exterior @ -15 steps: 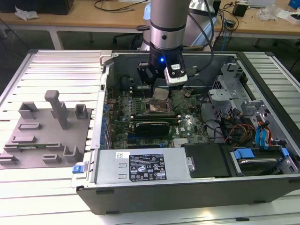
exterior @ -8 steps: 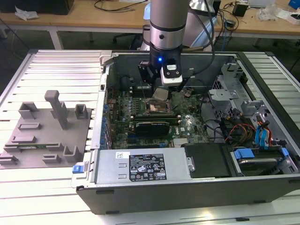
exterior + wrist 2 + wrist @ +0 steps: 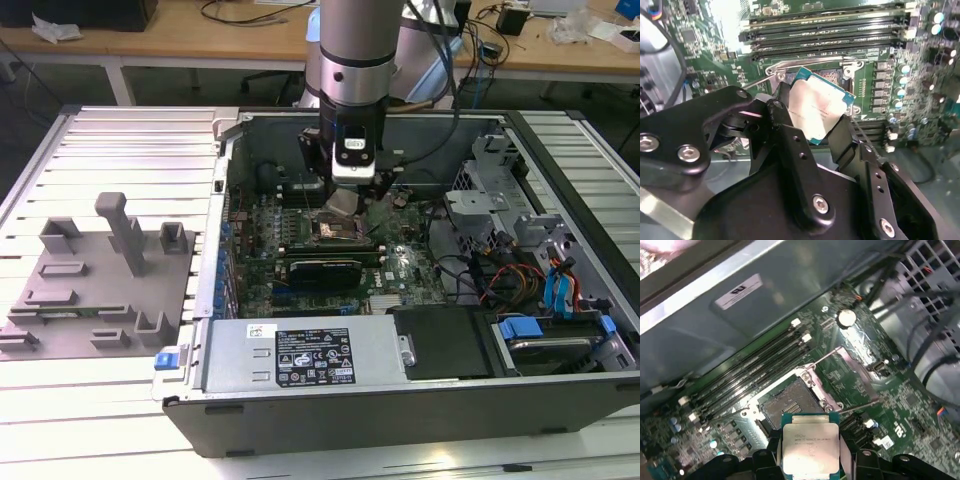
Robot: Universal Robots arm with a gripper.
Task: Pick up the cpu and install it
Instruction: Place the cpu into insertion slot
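Gripper clamped on the cpu, which hangs tilted just above the open socket mid-board inside the computer case. Pickup done; seating not yet done.

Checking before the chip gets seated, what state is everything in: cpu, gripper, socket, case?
cpu: held close to the socket, not seated.
gripper: jaws shut on the cpu.
socket: open and empty.
computer case: side open.
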